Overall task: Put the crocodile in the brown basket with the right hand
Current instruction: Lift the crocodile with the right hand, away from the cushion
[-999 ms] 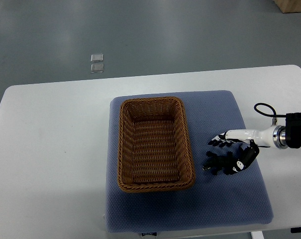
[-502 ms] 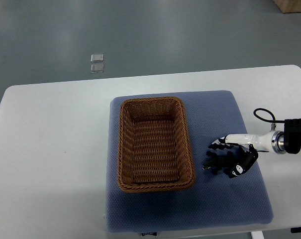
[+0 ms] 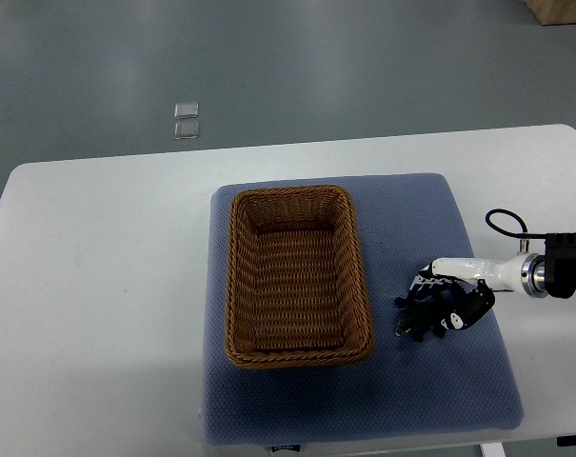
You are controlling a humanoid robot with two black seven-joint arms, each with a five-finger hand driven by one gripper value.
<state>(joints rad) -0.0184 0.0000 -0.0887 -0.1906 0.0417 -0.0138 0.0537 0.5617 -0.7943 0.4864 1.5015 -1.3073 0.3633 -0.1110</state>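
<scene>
Reaching in from the right edge, the right hand (image 3: 454,303), white-shelled with black fingers (image 3: 423,283), curls down around the crocodile (image 3: 413,324), a small dark knobbly toy lying on the textured blue mat (image 3: 411,219) just right of the brown basket (image 3: 232,286). Dark fingers and dark toy blur together, so the toy's outline is hard to make out. The rectangular woven wicker basket stands mid-mat on the smooth white table (image 3: 97,286); the frame cuts off the arm.
</scene>
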